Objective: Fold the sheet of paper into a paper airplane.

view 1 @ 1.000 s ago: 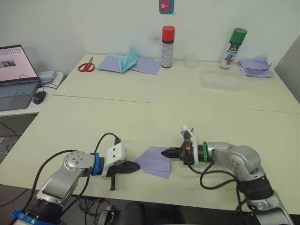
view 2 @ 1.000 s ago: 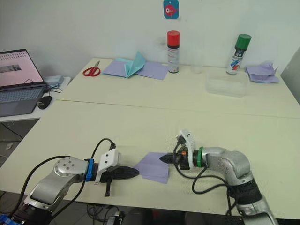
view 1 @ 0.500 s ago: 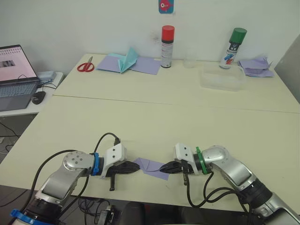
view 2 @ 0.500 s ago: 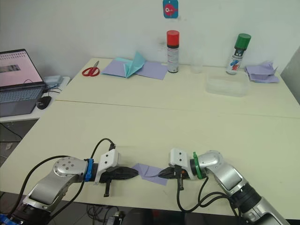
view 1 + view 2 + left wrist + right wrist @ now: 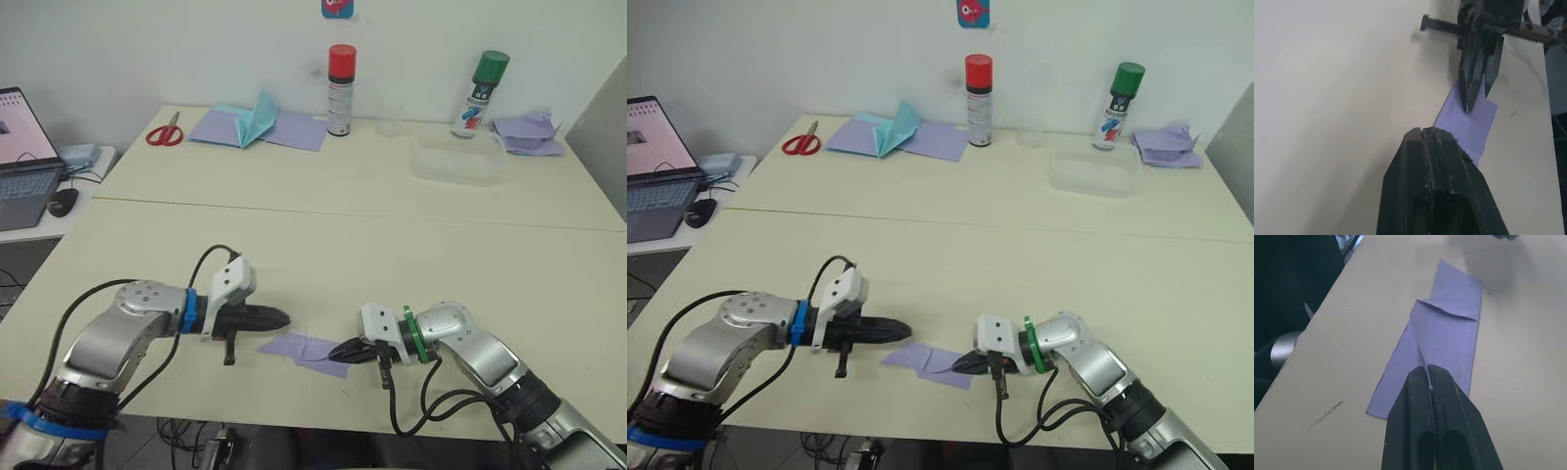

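Note:
The sheet of paper [image 5: 304, 347] is lavender and lies near the table's front edge, folded into a narrow strip with a diagonal crease, also seen in the right wrist view [image 5: 1449, 333]. My right gripper [image 5: 345, 352] is at the strip's right end, shut on a raised flap of it; its fingertips [image 5: 1428, 374] pinch the paper's edge. My left gripper [image 5: 281, 316] is shut and holds nothing. It sits just behind the strip's left part, off the paper. The left wrist view shows that gripper [image 5: 1422, 133] with the paper [image 5: 1469, 125] beyond it.
At the table's back stand red scissors [image 5: 165, 130], a teal paper plane [image 5: 253, 116] on lavender sheets, a red-capped can [image 5: 341, 76], a green-capped can [image 5: 483, 80], a clear container [image 5: 453, 160] and a crumpled lavender pile [image 5: 529, 135]. A laptop [image 5: 20, 162] sits at left.
The right gripper has folded the wide sheet over into a narrow strip and stays on it. The left gripper has come off the paper's left corner and moved back. The camera has shifted.

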